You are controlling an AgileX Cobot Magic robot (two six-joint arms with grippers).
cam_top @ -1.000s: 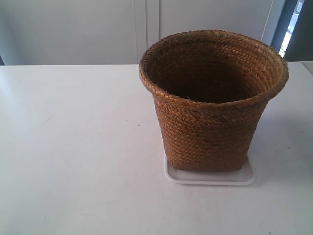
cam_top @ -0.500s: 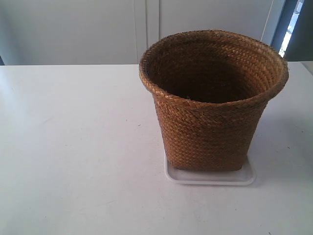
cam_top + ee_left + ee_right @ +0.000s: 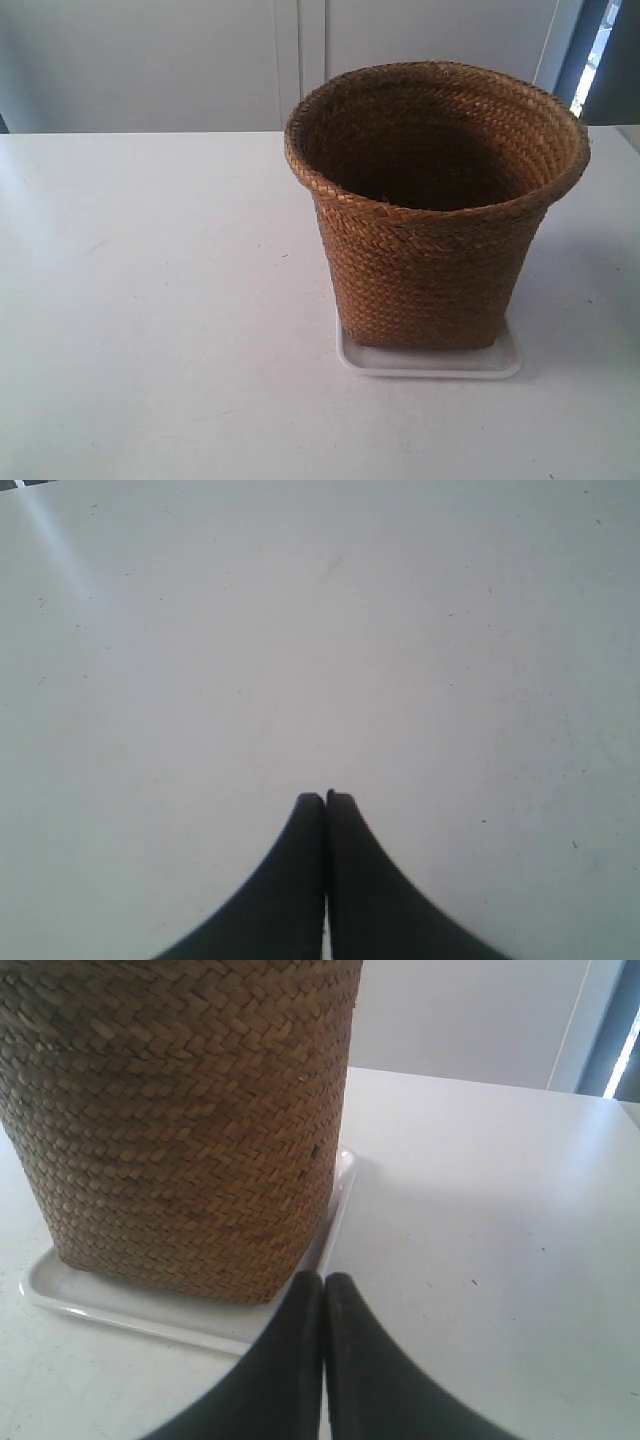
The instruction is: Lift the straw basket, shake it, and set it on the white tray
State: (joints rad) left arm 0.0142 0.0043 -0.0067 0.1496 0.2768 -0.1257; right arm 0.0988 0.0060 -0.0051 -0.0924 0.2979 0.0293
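The brown woven straw basket (image 3: 430,250) stands upright on the white tray (image 3: 430,362), right of centre in the exterior view; its dark inside looks empty. The right wrist view shows the basket (image 3: 190,1120) close up, resting on the tray (image 3: 120,1305). My right gripper (image 3: 324,1278) is shut with nothing between its fingers, just off the tray's corner and apart from the basket. My left gripper (image 3: 325,798) is shut and empty over bare tabletop. Neither arm appears in the exterior view.
A white table (image 3: 150,300) carries the tray and basket. Behind it is a pale wall with a vertical seam (image 3: 300,60), and a dark window edge (image 3: 600,50) at the far right.
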